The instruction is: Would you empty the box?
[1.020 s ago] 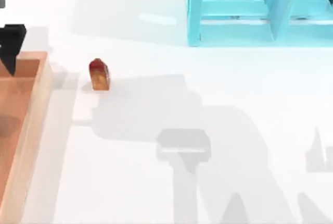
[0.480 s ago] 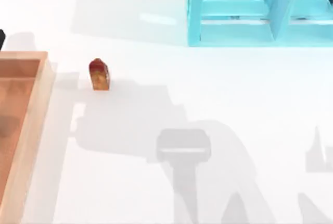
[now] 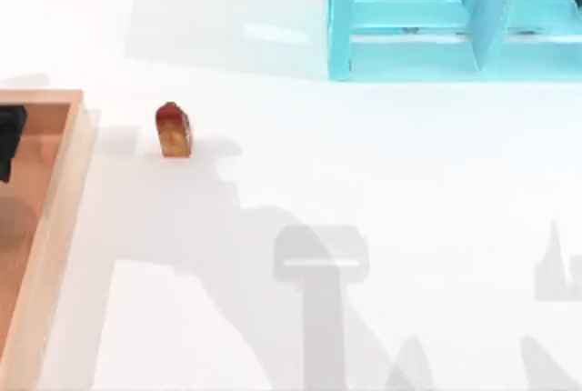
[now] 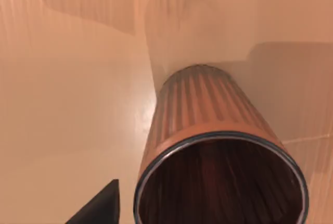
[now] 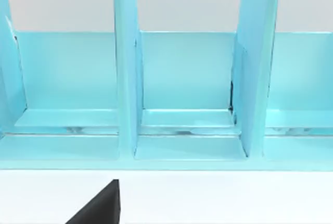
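Left claw (image 3: 9,141) hangs over the box (image 3: 56,218) at the counter's (image 3: 318,182) left edge — grip state unclear — just beside a ribbed cup (image 4: 208,146).

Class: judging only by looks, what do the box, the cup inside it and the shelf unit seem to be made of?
The box: wood, matte, with light tan walls and a reddish-brown grained floor. The cup: probably wood as well, ribbed outside, dark grained interior, with a thin shiny rim that looks metallic. The shelf unit: smooth turquoise panels, painted wood or plastic; the look leaves it open.
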Controlling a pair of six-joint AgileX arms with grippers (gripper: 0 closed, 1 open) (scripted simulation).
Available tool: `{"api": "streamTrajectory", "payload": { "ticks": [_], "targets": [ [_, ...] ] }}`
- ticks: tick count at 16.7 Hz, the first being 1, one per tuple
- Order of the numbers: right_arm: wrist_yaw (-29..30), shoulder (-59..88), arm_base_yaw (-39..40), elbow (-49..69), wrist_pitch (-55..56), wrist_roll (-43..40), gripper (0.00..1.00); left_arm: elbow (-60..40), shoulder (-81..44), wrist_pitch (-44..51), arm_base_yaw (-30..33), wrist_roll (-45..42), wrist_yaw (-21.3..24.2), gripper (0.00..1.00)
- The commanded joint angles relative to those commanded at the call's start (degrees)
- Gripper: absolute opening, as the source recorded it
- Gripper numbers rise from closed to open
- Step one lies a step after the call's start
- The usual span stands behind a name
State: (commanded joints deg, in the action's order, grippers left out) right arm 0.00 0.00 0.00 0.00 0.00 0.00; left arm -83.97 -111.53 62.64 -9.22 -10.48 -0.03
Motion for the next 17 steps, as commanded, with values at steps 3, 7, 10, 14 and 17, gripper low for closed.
{"api": "streamTrajectory", "payload": {
  "ticks": [3,7,10,14,17],
  "targets": [
    [0.0,0.0,0.0,0.0,0.0,0.0,1.00,4.0,-1.2,-5.2,0.6,0.6,0.1,1.00],
    [0.0,0.0,0.0,0.0,0.0,0.0,1.00,4.7,-1.3,-6.1,1.0,0.8,0.2,1.00],
    [0.0,0.0,0.0,0.0,0.0,0.0,1.00,4.7,-1.3,-6.1,1.0,0.8,0.2,0.85],
    [0.0,0.0,0.0,0.0,0.0,0.0,1.00,4.7,-1.3,-6.1,1.0,0.8,0.2,0.55],
    [0.0,0.0,0.0,0.0,0.0,0.0,1.00,4.7,-1.3,-6.1,1.0,0.8,0.2,0.32]
  ]
}}
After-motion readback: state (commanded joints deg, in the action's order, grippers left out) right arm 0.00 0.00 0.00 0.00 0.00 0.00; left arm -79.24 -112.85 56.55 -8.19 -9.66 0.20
